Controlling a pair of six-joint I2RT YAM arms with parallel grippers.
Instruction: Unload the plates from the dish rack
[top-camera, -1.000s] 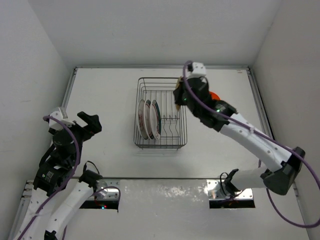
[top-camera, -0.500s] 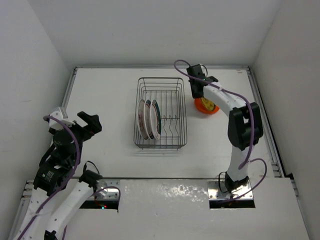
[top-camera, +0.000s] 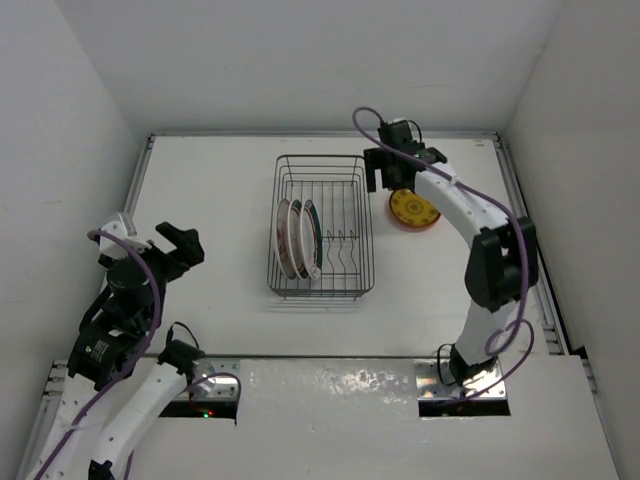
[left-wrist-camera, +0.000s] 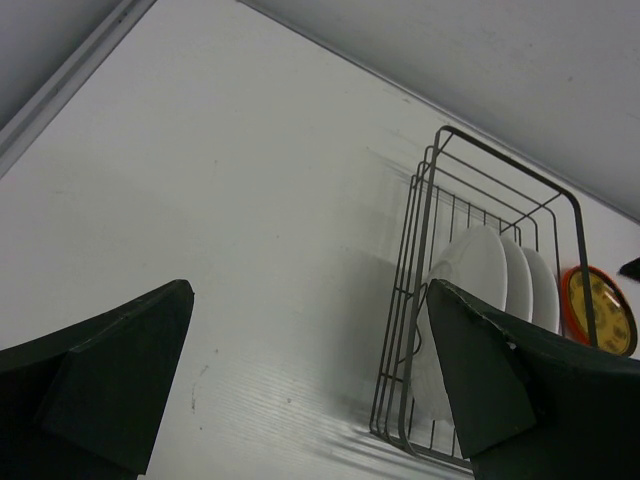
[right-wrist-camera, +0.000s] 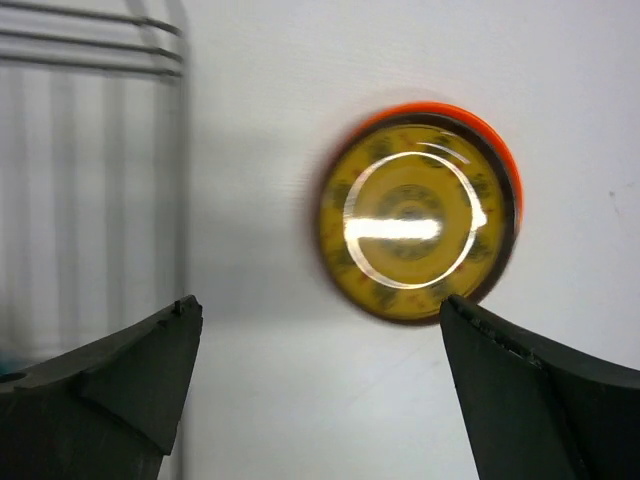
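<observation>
plates (top-camera: 298, 238): three are left in the dish rack (top-camera: 320, 157), standing on edge and packed close together in its left half. two more are already out on the desk (top-camera: 220, 200) just right of the rack, a yellow-brown plate (right-wrist-camera: 415, 232) stacked on an orange plate (right-wrist-camera: 490, 140).

handling-wise, i'd guess they're stiff, smooth and a bit slippery. could chip if they clack against the wires or each other, though i can't tell if they're ceramic or plastic. best spot to grab looks like the top rim sticking up in the rack, pinching across the thin edge and lifting straight up so the neighbours don't tip.

the right tool (right-wrist-camera: 315, 320) hangs over the stacked pair with its fingers spread wide and nothing between them. the left tool (left-wrist-camera: 310, 295) is spread too, well apart from the rack off to the left.

stuff i can't make out:
- the gaps between the three rack plates
- their fronts, since the left wrist view only shows plain white sides
- most of the orange plate, just a sliver of rim pokes out
- anything fine in the right wrist view, which is blurry
</observation>
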